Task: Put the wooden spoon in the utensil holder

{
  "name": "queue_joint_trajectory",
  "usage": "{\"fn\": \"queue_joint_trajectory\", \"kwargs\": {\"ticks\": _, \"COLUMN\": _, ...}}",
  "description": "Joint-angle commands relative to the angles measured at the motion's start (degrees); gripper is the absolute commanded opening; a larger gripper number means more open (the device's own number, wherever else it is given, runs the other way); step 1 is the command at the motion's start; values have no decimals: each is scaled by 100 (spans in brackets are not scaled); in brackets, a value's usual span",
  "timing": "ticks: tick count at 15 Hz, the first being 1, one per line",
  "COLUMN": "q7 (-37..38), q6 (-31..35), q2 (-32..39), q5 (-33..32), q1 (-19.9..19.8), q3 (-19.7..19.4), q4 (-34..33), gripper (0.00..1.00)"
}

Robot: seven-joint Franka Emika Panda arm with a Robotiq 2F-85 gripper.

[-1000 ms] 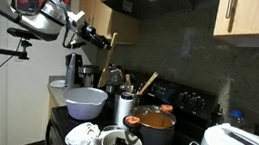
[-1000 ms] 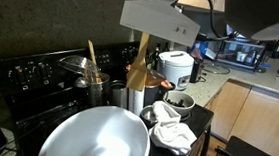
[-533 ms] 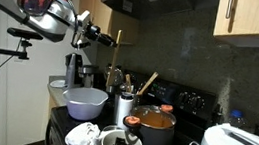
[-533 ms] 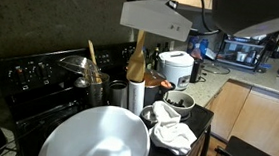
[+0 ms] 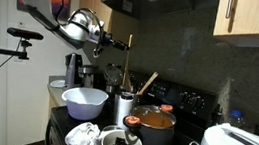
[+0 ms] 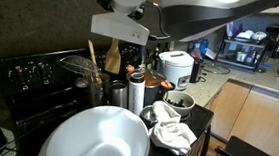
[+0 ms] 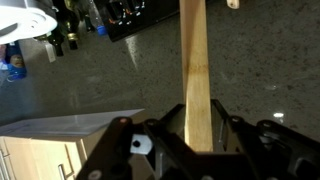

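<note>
Spoon (image 5: 127,57): upright in the upper centre-left of an exterior view, its lower end in the air over the holder (image 5: 124,106), which stands at the frame's lower centre. My gripper (image 5: 116,44) pinches the handle high up, reaching in from the left. In the wrist view the pale handle (image 7: 195,70) runs straight up from the bottom edge, and my gripper (image 7: 197,128) presses it from both sides. The spoon's broad end (image 6: 112,55) hangs below my gripper at upper centre. A white bowl (image 5: 84,102) sits left of the holder and a pot (image 5: 152,131) right of it.
</note>
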State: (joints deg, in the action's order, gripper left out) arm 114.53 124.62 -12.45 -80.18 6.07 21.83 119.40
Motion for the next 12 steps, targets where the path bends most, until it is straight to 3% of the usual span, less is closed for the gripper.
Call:
{"fn": "queue_joint_trajectory", "kwargs": {"ticks": 1, "q7": 477, "q6": 79, "q2": 982, "q5": -796, "q1": 278, "q3": -218, "q4": -755, "gripper": 10}}
{"fn": "queue_joint_trajectory", "kwargs": {"ticks": 7, "q7": 780, "q6": 64, "q2": 2027, "q5": -1667, "q1": 564, "q3": -503, "q4": -1601, "gripper": 10}}
{"fn": "queue_joint_trajectory", "kwargs": {"ticks": 12, "q7": 583, "q6": 16, "q2": 2517, "q5": -1687, "q1": 688, "q3": -615, "q4": -1974, "gripper": 10}}
